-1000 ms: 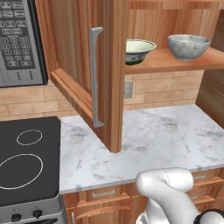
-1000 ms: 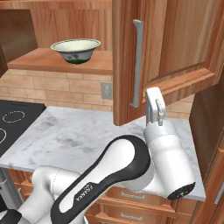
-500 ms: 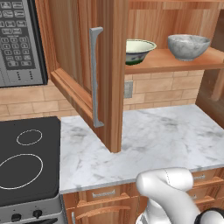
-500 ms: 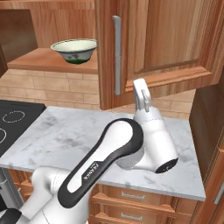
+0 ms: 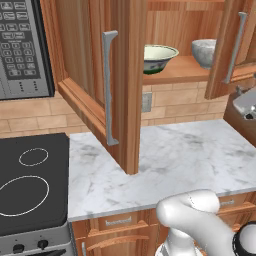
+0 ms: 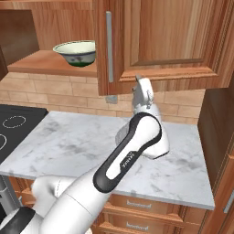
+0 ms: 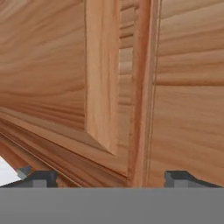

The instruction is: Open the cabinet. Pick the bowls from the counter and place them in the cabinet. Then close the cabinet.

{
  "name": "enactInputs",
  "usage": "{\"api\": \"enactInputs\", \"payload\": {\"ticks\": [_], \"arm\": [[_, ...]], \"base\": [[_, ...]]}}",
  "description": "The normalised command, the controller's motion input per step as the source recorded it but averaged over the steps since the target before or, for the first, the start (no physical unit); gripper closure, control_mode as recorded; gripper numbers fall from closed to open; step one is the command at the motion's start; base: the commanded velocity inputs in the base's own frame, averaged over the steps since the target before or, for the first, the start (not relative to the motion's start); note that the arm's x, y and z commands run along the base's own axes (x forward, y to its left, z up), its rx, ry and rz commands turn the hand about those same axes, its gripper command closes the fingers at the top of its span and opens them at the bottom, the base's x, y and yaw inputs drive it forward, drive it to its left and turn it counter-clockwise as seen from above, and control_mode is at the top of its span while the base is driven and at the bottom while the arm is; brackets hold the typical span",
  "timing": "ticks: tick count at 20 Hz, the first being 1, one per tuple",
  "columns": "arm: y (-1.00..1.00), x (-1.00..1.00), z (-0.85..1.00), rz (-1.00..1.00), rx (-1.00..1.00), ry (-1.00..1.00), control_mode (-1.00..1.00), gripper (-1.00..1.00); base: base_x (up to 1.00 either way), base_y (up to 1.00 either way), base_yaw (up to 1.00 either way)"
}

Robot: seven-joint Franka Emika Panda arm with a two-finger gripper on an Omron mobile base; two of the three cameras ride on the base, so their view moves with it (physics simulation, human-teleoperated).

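Right, both bowls are up inside the cabinet (image 5: 125, 75) on its shelf — the cream-green bowl (image 5: 159, 57) sits toward nine o'clock, the speckled grey-white bowl (image 5: 204, 52) beside it toward three o'clock, the two apart with bare shelf between them. From the right base camera the green bowl (image 6: 76, 52) shows near the shelf's front edge, just at nine o'clock of the right door's edge.

The left door (image 5: 92, 95) swings wide out over the marble bench (image 5: 170, 160), its long silver handle (image 5: 108, 87) upright. The right door (image 6: 160, 41) stands much nearer to shut — its handle (image 6: 109, 45) hangs vertical, and from the left base camera that door (image 5: 227, 47) partly covers the speckled bowl.

The arm climbs up from six o'clock, and the hand (image 6: 140, 91) is raised just under the lower rail of the right door, right at its front face. In the hand view the fingertips (image 7: 43, 178) stand wide apart at the bottom with nothing between them — spread fully, gripping nothing — and raised-panel wood grain sits close in front.

The bench top lies bare, with the black stove top (image 5: 30, 185) at its nine o'clock end and the grey microwave (image 5: 22, 47) hanging above that.
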Motion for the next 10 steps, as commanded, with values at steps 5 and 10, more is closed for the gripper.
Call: {"api": "enactInputs", "payload": {"ticks": [5, 10], "arm": [[0.02, 0.36, 0.99, 0.0, 0.0, -0.01, -1.0, -1.0], [0.0, 0.38, 0.49, -0.01, 0.0, 0.18, -1.0, -1.0]], "base": [[0.0, 0.0, 0.0], [0.0, 0.0, 0.0]]}}
